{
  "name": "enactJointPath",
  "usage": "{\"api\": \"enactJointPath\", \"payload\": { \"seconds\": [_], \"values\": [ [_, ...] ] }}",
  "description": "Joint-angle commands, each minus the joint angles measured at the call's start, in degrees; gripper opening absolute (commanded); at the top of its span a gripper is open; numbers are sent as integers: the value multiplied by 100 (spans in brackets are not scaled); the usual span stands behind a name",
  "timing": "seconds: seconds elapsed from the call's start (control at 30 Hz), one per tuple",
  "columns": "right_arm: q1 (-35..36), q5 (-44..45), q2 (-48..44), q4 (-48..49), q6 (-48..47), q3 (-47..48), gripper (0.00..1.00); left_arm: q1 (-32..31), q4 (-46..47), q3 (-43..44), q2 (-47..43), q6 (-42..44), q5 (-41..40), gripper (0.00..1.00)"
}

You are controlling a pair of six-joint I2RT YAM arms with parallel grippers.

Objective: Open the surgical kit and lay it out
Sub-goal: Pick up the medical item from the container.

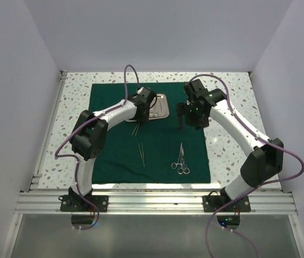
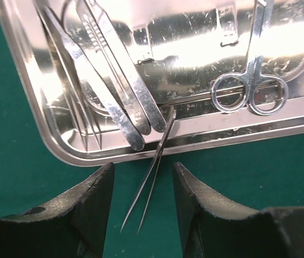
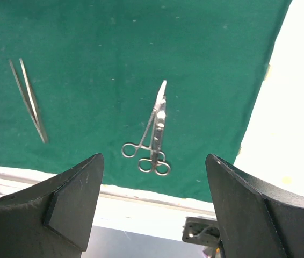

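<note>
The dark green cloth [image 1: 114,156] lies spread flat on the table. A shiny steel tray [image 1: 163,107] sits at its far middle. In the left wrist view the tray [image 2: 60,145] holds three flat handles [image 2: 125,91] and ring-handled scissors [image 2: 251,86]. Thin tweezers [image 2: 149,185] lean over the tray's near rim, tips on the cloth, between the fingers of my closing left gripper [image 2: 141,207]. My right gripper [image 1: 187,115] hangs open and empty above the cloth. Below it lie two ring-handled instruments [image 3: 152,134] and another pair of tweezers [image 3: 29,102].
The cloth's right edge [image 3: 254,107] meets the speckled tabletop [image 1: 230,102]. The aluminium rail [image 1: 152,201] runs along the near table edge. White walls enclose the table at the left, back and right.
</note>
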Motion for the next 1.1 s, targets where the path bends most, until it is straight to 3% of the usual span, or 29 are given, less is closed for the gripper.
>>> {"api": "enactJointPath", "payload": {
  "seconds": [0.0,0.23,0.4,0.67,0.87,1.07],
  "values": [
    [-24,239,51,-297,-96,360,81,135,282,235,92,123,257,51],
    [-42,327,218,-324,-79,457,81,144,422,33,189,123,407,44],
    [-59,388,332,-359,-79,527,81,144,528,-204,189,53,600,25],
    [-94,468,412,-420,-88,633,81,179,607,-397,189,-18,715,25],
    [-103,485,394,-438,-96,580,81,275,642,-450,101,-53,794,0],
    [-121,424,350,-394,-114,563,81,302,291,24,-329,-79,671,0]
  ]
}}
